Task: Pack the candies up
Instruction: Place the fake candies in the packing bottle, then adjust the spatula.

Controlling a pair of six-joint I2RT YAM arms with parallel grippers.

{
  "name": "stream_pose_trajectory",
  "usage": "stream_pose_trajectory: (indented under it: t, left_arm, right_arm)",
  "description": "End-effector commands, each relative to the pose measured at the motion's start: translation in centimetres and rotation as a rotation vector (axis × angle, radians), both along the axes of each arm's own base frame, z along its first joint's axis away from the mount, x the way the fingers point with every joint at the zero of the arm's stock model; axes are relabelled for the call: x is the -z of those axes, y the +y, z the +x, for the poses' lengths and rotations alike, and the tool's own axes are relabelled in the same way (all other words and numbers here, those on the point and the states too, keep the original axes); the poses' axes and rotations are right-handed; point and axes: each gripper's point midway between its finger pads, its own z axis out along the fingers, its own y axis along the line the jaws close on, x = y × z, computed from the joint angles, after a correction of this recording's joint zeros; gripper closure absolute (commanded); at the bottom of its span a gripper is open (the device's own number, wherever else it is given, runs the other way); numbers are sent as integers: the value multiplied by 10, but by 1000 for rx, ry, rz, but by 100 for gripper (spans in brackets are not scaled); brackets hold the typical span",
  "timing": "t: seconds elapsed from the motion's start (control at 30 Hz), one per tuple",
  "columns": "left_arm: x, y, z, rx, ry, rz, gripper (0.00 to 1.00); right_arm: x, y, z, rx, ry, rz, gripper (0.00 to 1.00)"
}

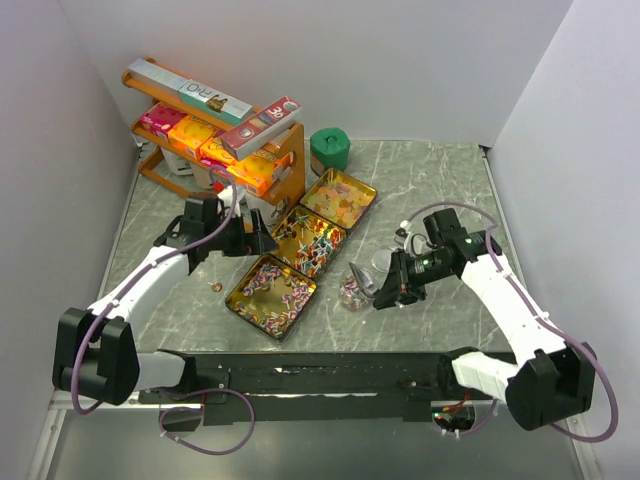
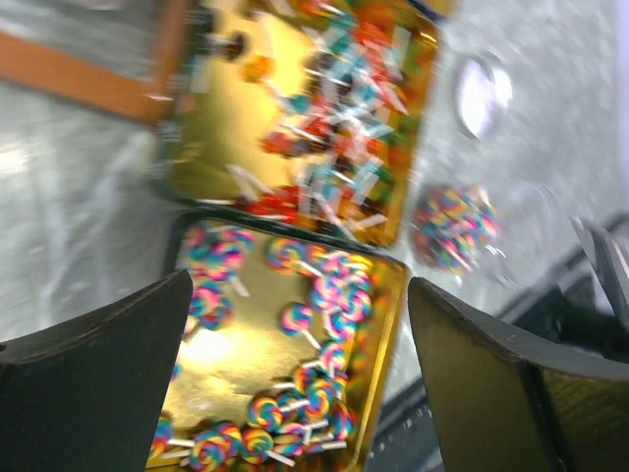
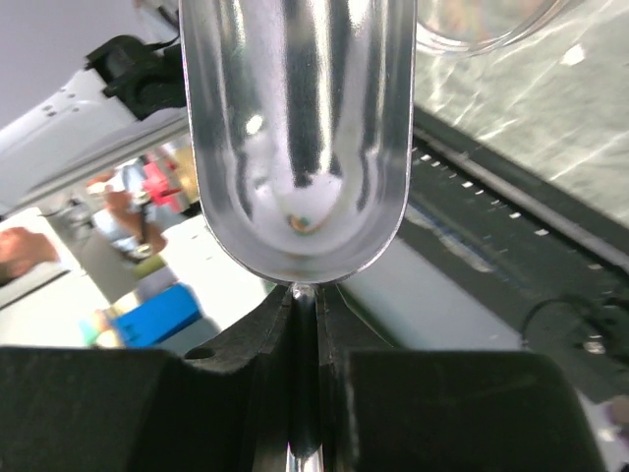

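Three gold trays hold the candies: rainbow lollipops in the near tray [image 1: 272, 290], red-blue-yellow sweets in the middle tray [image 1: 310, 240], orange-yellow ones in the far tray [image 1: 340, 198]. A clear cup [image 1: 352, 290] right of the near tray holds some candies. My left gripper [image 1: 262, 240] is open and empty. In the left wrist view, the left gripper [image 2: 300, 285] hangs over the lollipops [image 2: 324, 295], with the clear cup [image 2: 454, 226] to the right. My right gripper [image 1: 395, 285] is shut on the thin handle of a metal scoop [image 3: 300, 128], just right of the cup.
An orange rack [image 1: 285, 170] with orange and pink boxes stands at the back left. A green container [image 1: 329, 150] stands behind the far tray. One loose candy [image 1: 215, 286] lies left of the near tray. A clear lid [image 2: 482, 93] lies beyond the cup.
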Motion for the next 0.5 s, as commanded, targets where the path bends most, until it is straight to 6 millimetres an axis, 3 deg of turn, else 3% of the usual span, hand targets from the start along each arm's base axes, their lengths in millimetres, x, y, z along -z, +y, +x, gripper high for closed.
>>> stream_pose_trajectory:
  t: [0.0,0.13,0.23,0.27,0.47]
  left_arm:
    - [-45,-34,-13,215,-143,-118,4]
    - [-62,-51,-17,264,-154,-172,3]
    - [-79,-59,-11,268,-159,-212,4]
    - [-88,-62,-6,267,-172,-220,3]
    - [-120,-71,4,288,-198,-256,4]
  right_arm:
    - [-15,-7,14,-12,-196,-61,100]
    - [-28,-3,34,-26,-363,-131,100]
    - [-36,-4,58,-36,-513,-241,100]
    - [-47,5,62,-78,-590,-252,100]
    - [-41,5,99,-252,-859,-560,100]
